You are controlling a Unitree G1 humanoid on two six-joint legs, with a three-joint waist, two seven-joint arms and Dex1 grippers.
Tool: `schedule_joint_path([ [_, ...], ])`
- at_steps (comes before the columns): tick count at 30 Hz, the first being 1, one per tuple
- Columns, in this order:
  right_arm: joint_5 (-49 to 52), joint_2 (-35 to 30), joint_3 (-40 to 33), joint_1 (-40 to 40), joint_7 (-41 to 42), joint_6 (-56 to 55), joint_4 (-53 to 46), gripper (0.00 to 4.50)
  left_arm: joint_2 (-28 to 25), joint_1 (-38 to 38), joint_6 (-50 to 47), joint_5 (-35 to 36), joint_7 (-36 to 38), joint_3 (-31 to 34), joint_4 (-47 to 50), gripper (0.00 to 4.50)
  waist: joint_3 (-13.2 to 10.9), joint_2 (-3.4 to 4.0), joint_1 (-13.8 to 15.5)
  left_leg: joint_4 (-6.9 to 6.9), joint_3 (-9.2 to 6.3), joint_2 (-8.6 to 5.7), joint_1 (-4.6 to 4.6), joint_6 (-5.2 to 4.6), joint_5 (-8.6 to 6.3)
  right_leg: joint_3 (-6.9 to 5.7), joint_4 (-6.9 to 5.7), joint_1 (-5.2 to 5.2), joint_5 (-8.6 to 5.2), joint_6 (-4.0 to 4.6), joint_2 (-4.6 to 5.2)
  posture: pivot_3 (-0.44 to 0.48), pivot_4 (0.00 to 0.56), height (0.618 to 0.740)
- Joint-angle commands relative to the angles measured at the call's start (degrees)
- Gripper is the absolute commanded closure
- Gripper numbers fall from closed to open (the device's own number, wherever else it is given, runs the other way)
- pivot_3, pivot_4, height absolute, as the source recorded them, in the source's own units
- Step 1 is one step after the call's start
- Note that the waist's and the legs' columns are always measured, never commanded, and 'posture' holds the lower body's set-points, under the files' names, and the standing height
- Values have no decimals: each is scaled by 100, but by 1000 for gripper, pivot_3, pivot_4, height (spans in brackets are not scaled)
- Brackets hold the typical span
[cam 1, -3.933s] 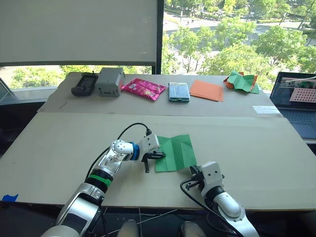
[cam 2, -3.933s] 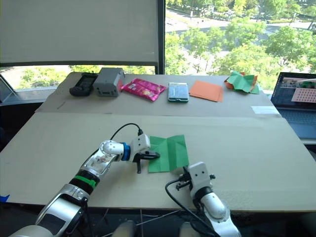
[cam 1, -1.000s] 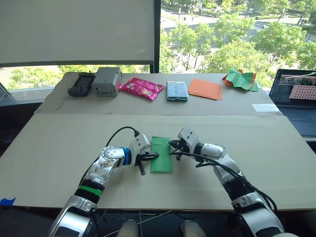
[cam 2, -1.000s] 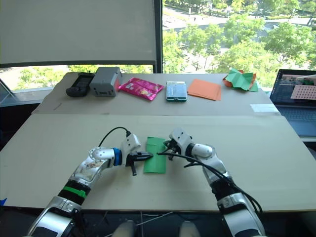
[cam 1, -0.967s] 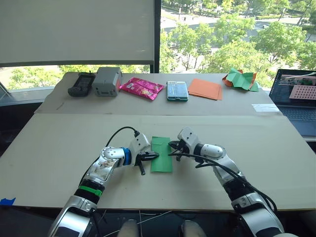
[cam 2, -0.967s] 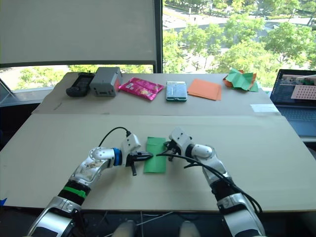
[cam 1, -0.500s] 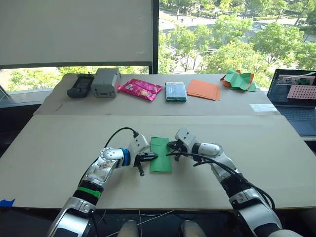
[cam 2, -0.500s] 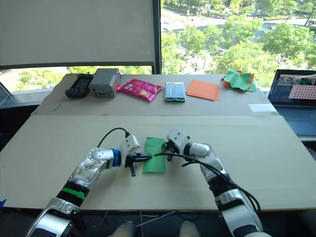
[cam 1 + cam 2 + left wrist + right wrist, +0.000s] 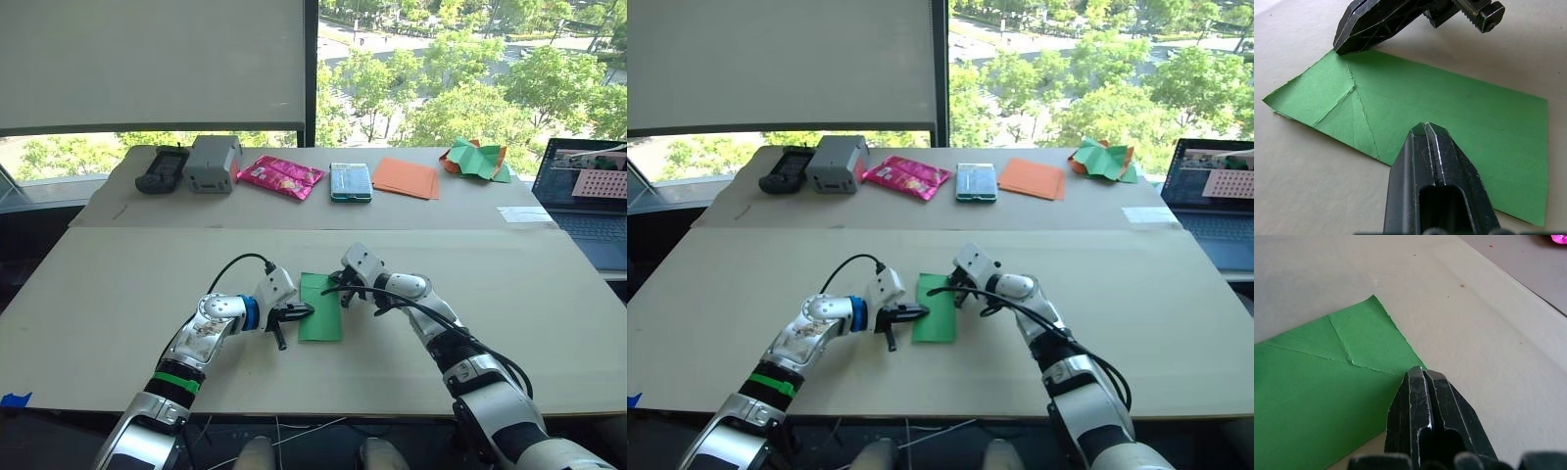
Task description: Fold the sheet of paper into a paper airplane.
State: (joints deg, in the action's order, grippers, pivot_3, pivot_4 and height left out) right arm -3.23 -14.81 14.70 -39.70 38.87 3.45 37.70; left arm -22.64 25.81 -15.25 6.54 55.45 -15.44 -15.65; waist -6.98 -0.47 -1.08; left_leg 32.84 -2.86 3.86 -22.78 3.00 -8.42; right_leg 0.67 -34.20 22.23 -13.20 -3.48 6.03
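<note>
The sheet of paper (image 9: 321, 307) lies flat on the near table as a narrow bright green strip, with diagonal creases at its far end. My left gripper (image 9: 307, 312) is shut, its tip resting on the strip's left long edge (image 9: 1400, 147). My right gripper (image 9: 330, 290) is also shut, and its tip presses down at the strip's far right corner (image 9: 1413, 364). In the left wrist view the right gripper's fingers (image 9: 1371, 24) touch that far corner across the paper. No finished paper airplane is in view.
On the back table stand a black handset (image 9: 162, 168), a grey box (image 9: 213, 162), a pink packet (image 9: 285, 176), a teal case (image 9: 351, 181), flat orange sheets (image 9: 409, 177) and a crumpled green-and-orange heap (image 9: 475, 158). A laptop (image 9: 588, 191) sits at the far right.
Since 3.9 s ago the wide sheet has become a narrow strip, and my right arm came up from the front edge. In the last half second my right gripper slid toward the strip's far corner.
</note>
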Motion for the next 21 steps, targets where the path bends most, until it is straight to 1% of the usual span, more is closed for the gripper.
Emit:
schedule_joint_path([
  [1,-67,-31,73,264,182,77,-41,4441,-89,-174,-197,-180,-9,-143,-106,4500,0,0,1,0,0,0,0,0,0,0,0,1,0,0,0,0,150,706],
  [12,107,-173,94,1055,665,413,-1219,4441,-68,-122,-189,-182,10,-159,-181,4500,5,4,12,0,0,0,-2,0,0,0,2,0,-3,2,0,0,150,706],
  [21,136,-273,138,1400,717,660,-1667,4441,-59,-75,-170,-192,43,-172,-240,4500,9,4,20,0,0,0,-1,2,-1,0,3,1,-4,3,0,0,150,706],
])
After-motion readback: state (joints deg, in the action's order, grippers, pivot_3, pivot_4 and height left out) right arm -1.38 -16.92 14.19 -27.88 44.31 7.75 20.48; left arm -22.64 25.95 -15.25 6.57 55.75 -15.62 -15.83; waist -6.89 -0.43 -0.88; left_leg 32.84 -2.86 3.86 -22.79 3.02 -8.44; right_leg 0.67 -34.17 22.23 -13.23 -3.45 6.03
